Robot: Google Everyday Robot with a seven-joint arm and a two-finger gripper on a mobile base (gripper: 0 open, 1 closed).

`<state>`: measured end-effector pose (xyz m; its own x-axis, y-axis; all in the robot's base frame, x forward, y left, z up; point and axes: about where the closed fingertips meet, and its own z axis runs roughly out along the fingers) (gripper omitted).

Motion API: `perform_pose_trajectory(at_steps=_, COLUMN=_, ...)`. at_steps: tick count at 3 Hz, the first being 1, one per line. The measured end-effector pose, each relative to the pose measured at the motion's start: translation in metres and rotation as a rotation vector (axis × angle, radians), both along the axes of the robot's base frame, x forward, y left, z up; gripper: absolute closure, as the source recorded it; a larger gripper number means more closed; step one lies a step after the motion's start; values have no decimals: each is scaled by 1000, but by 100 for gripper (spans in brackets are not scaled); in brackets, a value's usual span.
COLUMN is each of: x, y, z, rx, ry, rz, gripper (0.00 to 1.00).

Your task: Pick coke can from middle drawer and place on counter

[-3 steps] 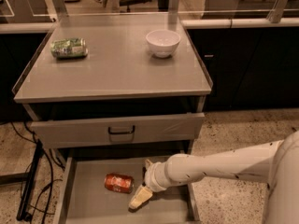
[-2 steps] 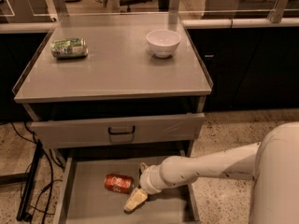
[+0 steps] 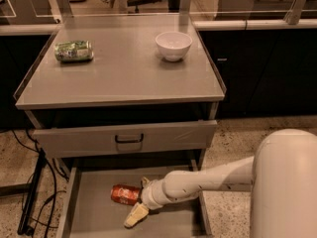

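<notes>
The floor (image 3: 233, 138) is speckled stone, with dark cabinet fronts behind the unit and black cables (image 3: 33, 192) hanging down at its left side.

The grey table (image 3: 124, 78) forms the top of a drawer unit.
- A green can (image 3: 73, 50) lies on its side at the rear left.
- A white bowl (image 3: 173, 45) stands upright at the rear right, well apart from the green can.

Below the table top is a grey drawer front (image 3: 74, 140) with a black handle (image 3: 129, 139). Under it the middle drawer (image 3: 94, 217) is pulled out, so its flat grey bottom is exposed.

The coke can (image 3: 124, 194) lies on its side on the drawer bottom, roughly midway between the side walls.

The white arm (image 3: 208, 180) enters from the right and reaches down into the open drawer. The gripper (image 3: 137, 202) sits low in the drawer, just beside the right end of the coke can.
- The gripper is spread apart and grasps nothing.
- One cream finger (image 3: 136, 215) slants down and to the left along the drawer bottom, below the coke can.
- The other finger shows only as a short tip above the can's right end.
- Contact between the gripper and the coke can cannot be determined.
</notes>
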<state>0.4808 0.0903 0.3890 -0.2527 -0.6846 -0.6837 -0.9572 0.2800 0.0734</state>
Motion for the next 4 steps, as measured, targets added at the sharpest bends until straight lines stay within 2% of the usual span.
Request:
perform_pose_trajectory(at_steps=2, x=21, y=9, z=-35, rx=-20, ry=-16, rz=-16, gripper=0)
perform_pose_trajectory(at_steps=3, x=22, y=9, z=-38, rx=-22, ry=-16, rz=-18, gripper=15)
perform_pose_trajectory(at_steps=4, x=22, y=9, z=-38, rx=-22, ry=-16, rz=-18, gripper=38)
